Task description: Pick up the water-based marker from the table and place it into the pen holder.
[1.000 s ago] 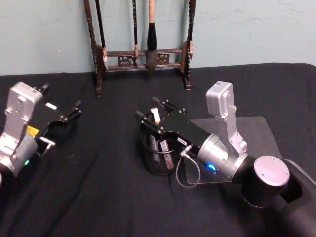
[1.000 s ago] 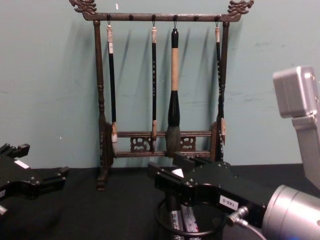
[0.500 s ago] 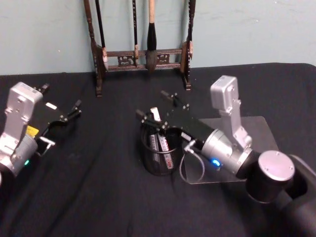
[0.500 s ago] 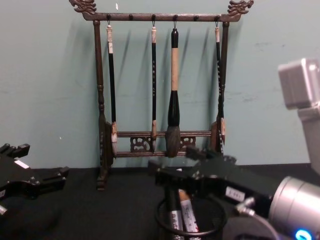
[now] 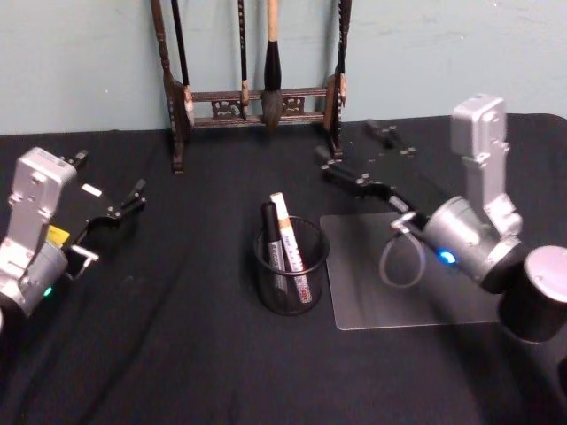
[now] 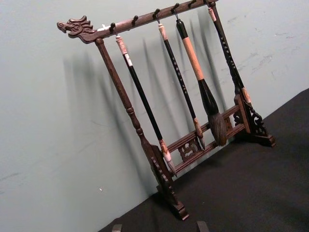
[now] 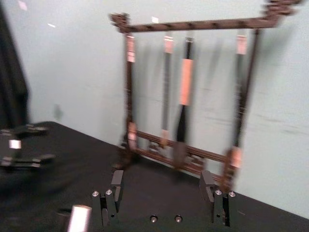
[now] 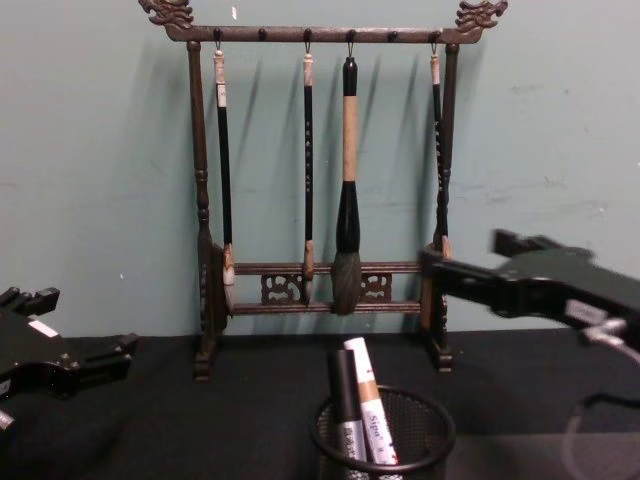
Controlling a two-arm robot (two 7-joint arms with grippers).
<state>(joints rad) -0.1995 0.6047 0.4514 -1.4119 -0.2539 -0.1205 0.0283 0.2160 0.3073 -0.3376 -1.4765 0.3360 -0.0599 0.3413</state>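
The pen holder, a black mesh cup, stands mid-table. The water-based marker, white with an orange band, leans inside it next to a black marker. The chest view has both, the white marker and the black one, sticking out over the holder's rim. My right gripper hovers open and empty behind and to the right of the holder; its jaws stand wide apart in the right wrist view and the chest view. My left gripper rests open at the far left.
A carved wooden brush rack with hanging brushes stands at the table's back edge against the wall. A clear flat plate lies right of the holder, under my right arm. Black cloth covers the table.
My right gripper let go of the white marker over the holder, then drew back up and to the right. The marker now stands in the holder. The left arm has not moved.
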